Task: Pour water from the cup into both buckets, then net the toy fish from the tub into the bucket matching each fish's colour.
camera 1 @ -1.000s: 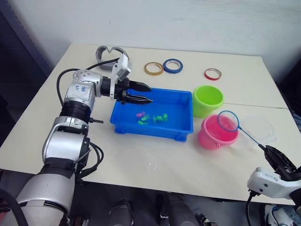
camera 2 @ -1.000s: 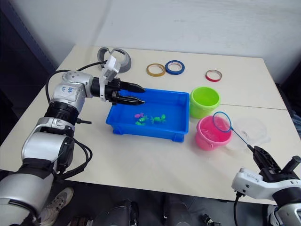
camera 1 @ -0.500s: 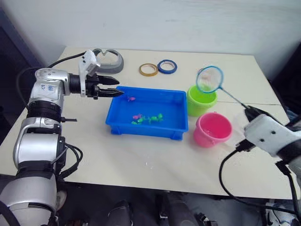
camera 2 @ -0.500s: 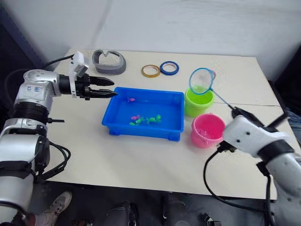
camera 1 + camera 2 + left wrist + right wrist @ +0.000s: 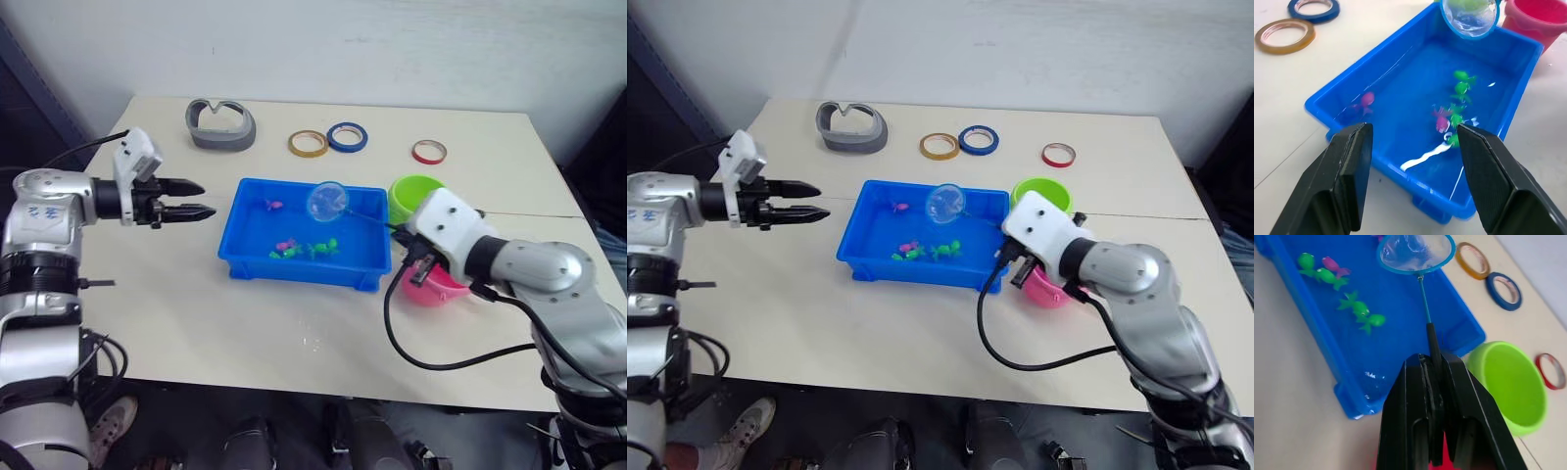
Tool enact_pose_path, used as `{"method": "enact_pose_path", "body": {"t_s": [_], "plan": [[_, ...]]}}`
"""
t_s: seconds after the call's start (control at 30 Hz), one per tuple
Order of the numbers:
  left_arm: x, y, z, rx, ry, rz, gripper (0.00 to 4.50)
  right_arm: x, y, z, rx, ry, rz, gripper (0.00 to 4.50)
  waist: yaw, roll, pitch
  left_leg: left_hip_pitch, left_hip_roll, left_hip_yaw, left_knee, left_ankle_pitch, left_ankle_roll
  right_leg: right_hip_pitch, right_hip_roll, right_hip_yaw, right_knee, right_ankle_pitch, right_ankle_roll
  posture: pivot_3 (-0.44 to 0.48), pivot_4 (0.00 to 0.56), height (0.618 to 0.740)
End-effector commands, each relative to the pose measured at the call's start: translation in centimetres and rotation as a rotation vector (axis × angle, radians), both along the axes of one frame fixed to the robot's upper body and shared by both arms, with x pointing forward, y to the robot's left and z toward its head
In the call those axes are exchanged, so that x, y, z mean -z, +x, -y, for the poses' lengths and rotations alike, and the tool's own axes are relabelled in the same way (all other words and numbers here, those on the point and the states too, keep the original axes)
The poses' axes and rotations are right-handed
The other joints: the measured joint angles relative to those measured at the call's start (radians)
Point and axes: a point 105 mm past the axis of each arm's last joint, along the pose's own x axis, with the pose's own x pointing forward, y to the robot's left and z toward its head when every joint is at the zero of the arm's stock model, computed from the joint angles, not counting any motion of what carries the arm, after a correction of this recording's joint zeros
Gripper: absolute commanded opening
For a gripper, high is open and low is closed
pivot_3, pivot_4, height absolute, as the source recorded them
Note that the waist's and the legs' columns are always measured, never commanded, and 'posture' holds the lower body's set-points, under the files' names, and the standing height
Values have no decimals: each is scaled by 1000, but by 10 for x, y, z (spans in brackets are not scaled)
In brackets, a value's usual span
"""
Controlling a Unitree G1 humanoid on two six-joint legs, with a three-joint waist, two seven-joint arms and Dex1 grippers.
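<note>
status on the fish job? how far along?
Netting stage, nothing visibly sorted yet. Pour can't be judged from these views. In hand: right tool is shut on the net, whose hoop hangs over the tub. Left tool is open, beside the tub's end. Left: one pink fish sits apart, a pink-and-green cluster is still in the tub; all must go to the green bucket and pink bucket.
</note>
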Motion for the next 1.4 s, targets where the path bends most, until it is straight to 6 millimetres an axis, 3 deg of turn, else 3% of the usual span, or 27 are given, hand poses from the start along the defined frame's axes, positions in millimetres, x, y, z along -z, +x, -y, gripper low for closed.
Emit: {"method": "enact_pose_path", "body": {"t_s": [0.03,0.43,0.8,1.4], "plan": [[-18,-9,-12,-44,-15,60,3023,3,6,-9,-39,-37,0,0,3,0,0,0,0,0,0,0,0,0,0,0,0,0,0,0,150,693],[-17,-19,-15,-82,-31,65,3023,17,34,-33,-80,-122,24,0,1,0,0,-1,0,0,0,-1,1,-1,0,0,-1,0,0,0,150,693],[-18,-21,-12,-76,-44,68,3023,38,33,-46,-136,-178,6,0,1,0,0,-1,0,0,0,-1,1,-1,0,0,-1,0,0,0,150,693],[-18,-25,-12,-80,-58,65,3023,43,28,-63,-182,-122,-67,0,0,0,0,-1,0,0,0,-1,1,-1,0,0,-1,0,0,0,150,693]]}}
